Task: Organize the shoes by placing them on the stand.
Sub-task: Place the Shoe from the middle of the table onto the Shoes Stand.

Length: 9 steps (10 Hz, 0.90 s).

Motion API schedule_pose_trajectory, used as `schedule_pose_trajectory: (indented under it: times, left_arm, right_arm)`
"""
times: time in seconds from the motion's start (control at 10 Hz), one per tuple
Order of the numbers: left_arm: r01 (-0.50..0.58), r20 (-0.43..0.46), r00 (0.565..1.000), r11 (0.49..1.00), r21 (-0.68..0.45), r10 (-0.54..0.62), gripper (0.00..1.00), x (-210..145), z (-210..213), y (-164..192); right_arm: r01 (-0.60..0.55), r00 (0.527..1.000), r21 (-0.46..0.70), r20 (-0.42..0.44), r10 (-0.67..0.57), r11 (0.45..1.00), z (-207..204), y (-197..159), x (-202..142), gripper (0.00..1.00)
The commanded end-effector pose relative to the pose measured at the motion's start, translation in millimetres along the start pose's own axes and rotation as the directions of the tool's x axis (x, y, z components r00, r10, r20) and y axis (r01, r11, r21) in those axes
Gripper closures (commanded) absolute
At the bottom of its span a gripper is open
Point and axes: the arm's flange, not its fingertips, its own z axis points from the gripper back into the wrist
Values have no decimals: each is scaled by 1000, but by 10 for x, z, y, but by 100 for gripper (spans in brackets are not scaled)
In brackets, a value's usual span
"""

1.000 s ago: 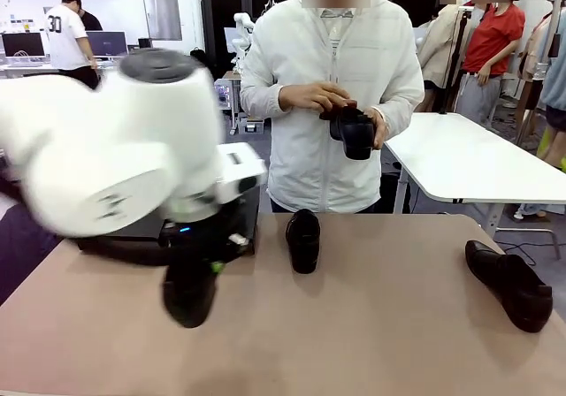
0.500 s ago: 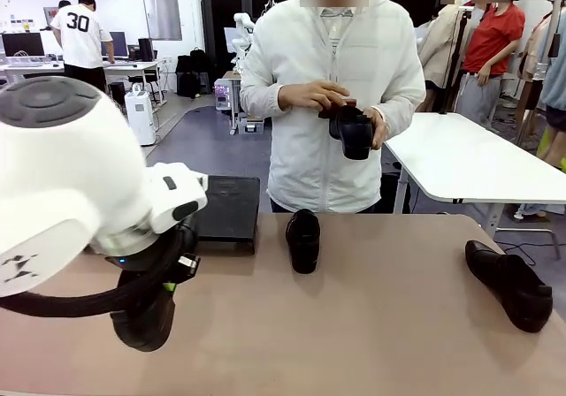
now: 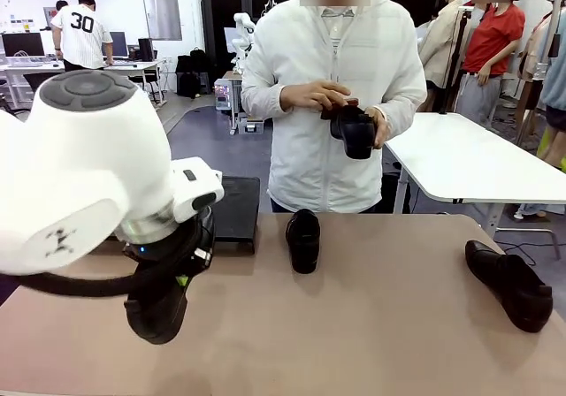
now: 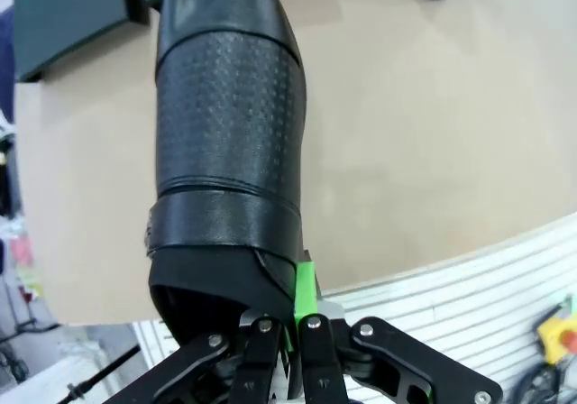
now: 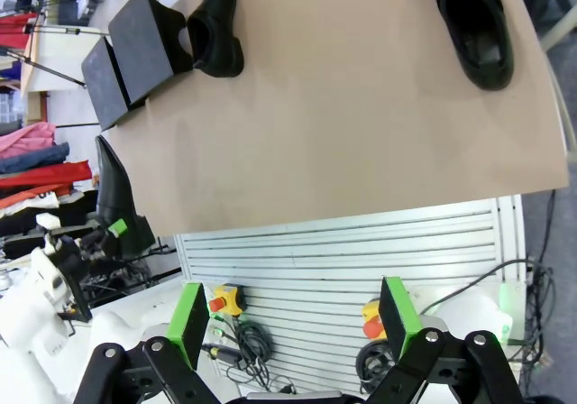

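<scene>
My left gripper (image 3: 179, 283) is shut on the heel end of a black shiny shoe (image 3: 157, 315), which hangs toe-down just above the table's near left. In the left wrist view the shoe (image 4: 227, 142) runs up from the closed fingers (image 4: 305, 289). The black stand (image 3: 237, 209) sits behind my left arm, partly hidden. A second shoe (image 3: 303, 238) lies just right of the stand, and a third (image 3: 516, 285) lies at the table's right edge. The person's hands hold another shoe (image 3: 356, 132) at chest height. My right gripper (image 5: 293, 318) is open, high above the table's near edge.
The stand shows as two black platforms (image 5: 135, 48) side by side in the right wrist view, with a shoe (image 5: 215, 27) beside them. Bare tabletop (image 3: 389, 325) spreads between the middle shoe and the right one. A white table (image 3: 469, 162) stands behind on the right.
My left arm swung left with the shoe, then came slightly back to the right and up. The person's hands and the shoes on the table stayed put.
</scene>
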Motion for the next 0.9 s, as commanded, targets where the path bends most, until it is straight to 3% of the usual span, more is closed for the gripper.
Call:
schedule_pose_trajectory:
  times: [0.0,0.1,0.3,0.6,0.8]
  left_arm:
    - [-244,-6,970,969,41,244,100,869,-47,282]
    - [-208,1,978,977,47,208,100,1335,-191,418]
    - [-176,-15,984,982,70,177,100,1895,-558,557]
    - [-77,133,989,990,121,61,100,2291,-1129,634]
    - [-130,189,976,985,118,106,100,2490,-1375,742]
  right_arm:
    - [-15,1000,-5,-4,15,1000,29,-11,5,0]
    - [-15,1000,-5,-4,15,1000,29,-11,5,0]
    - [-15,1000,-5,-4,15,1000,29,-11,5,0]
    - [-15,1000,-5,-4,15,1000,29,-11,5,0]
    - [-15,1000,-5,-4,15,1000,29,-11,5,0]
